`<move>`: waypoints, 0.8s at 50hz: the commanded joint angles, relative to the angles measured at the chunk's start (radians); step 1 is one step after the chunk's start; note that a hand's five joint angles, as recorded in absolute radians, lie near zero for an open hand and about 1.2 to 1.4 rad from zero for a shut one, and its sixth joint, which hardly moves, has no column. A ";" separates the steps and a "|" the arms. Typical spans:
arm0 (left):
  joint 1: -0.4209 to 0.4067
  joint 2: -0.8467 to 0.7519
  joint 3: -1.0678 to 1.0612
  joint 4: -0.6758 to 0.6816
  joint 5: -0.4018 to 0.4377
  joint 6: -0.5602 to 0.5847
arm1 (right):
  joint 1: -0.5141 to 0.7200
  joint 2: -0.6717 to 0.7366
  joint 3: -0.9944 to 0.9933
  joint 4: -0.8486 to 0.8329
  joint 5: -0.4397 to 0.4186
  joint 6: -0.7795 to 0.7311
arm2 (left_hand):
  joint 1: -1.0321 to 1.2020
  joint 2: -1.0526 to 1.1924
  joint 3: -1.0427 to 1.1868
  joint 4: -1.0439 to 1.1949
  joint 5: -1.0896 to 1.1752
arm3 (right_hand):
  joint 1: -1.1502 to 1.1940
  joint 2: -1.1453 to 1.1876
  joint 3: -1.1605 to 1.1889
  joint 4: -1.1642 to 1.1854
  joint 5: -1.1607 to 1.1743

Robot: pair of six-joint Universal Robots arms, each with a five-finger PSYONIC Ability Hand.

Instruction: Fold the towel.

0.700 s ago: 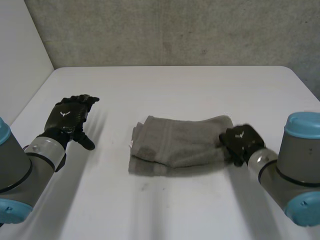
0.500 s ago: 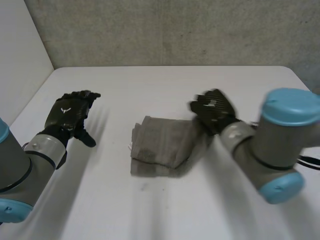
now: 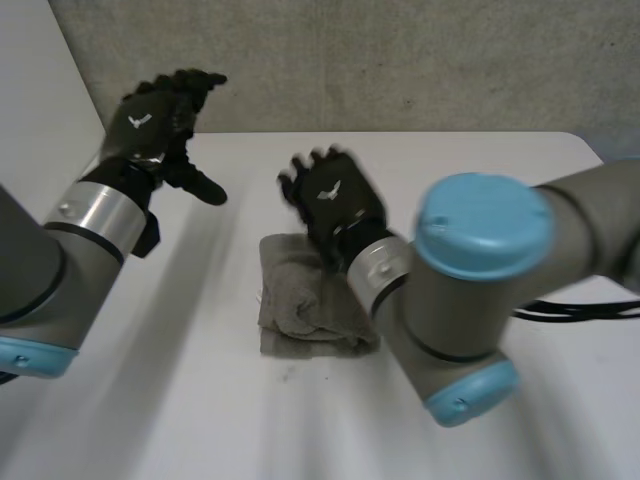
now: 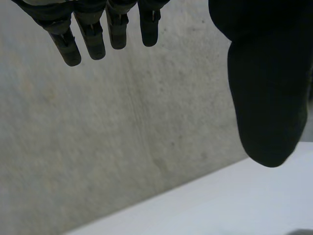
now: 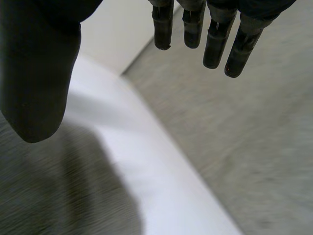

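A grey terry towel [image 3: 300, 305] lies in a loosely folded, rumpled bundle near the middle of the white bench [image 3: 180, 400]. The right arm reaches across its near-right part and hides that side.

The black right hand [image 3: 335, 200] is over the towel's far edge, palm down, with its fingers spread and pointing away toward the grey concrete wall [image 3: 420, 60] — nothing is held in them. In the right wrist view the right hand [image 5: 39, 73] has straight fingers and a thumb set well apart. The towel [image 5: 49, 196] is below the thumb, with bare bench [image 5: 146, 161] beyond it.

The black left hand [image 3: 150, 120] is raised well off the bench, to the left of the towel and apart from it. In its own wrist view the left hand [image 4: 264, 98] is open too — fingers straight, thumb wide, nothing between them.
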 commanded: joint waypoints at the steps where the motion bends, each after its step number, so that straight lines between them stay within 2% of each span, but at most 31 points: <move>1: -0.042 -0.146 0.032 -0.079 -0.016 -0.090 | -0.057 -0.109 0.139 -0.072 0.001 0.066 | 0.011 0.018 0.018 0.019 -0.022 | -0.062 -0.069 -0.069 -0.087 -0.061; 7: -0.074 -0.237 0.030 -0.124 -0.018 -0.096 | -0.080 -0.023 0.116 -0.006 0.000 0.068 | 0.011 0.018 0.018 0.019 -0.022 | -0.062 -0.069 -0.069 -0.087 -0.061; 15: -0.115 -0.380 0.030 -0.133 -0.019 -0.085 | -0.086 0.171 0.064 0.052 0.001 0.068 | 0.017 0.024 0.024 0.025 -0.016 | -0.062 -0.069 -0.069 -0.087 -0.061; 21: -0.117 -0.407 0.035 -0.134 -0.059 -0.045 | -0.101 0.199 0.058 0.055 -0.004 0.069 | 0.023 0.030 0.030 0.031 -0.010 | -0.062 -0.069 -0.069 -0.087 -0.061; 27: -0.118 -0.346 0.061 -0.134 -0.093 0.027 | -0.121 0.150 0.055 0.066 -0.005 0.081 | 0.020 0.027 0.027 0.028 -0.013 | -0.062 -0.069 -0.069 -0.087 -0.061; 33: -0.118 -0.232 0.082 -0.138 -0.102 0.032 | -0.167 -0.002 0.034 0.124 -0.005 0.170 | 0.020 0.027 0.027 0.028 -0.013 | -0.062 -0.069 -0.069 -0.087 -0.061; 35: -0.114 -0.115 0.122 -0.185 -0.114 0.032 | -0.187 -0.045 0.020 0.154 -0.004 0.193 | 0.017 0.024 0.024 0.025 -0.016 | -0.062 -0.069 -0.069 -0.087 -0.061; 36: -0.114 -0.114 0.122 -0.185 -0.114 0.032 | -0.211 -0.087 0.004 0.185 -0.001 0.216 | 0.017 0.024 0.024 0.025 -0.016 | -0.062 -0.069 -0.069 -0.087 -0.061; 40: -0.100 0.003 0.225 -0.333 -0.131 0.030 | -0.285 -0.189 -0.065 0.293 0.010 0.288 | 0.017 0.024 0.024 0.025 -0.016 | -0.062 -0.069 -0.069 -0.087 -0.061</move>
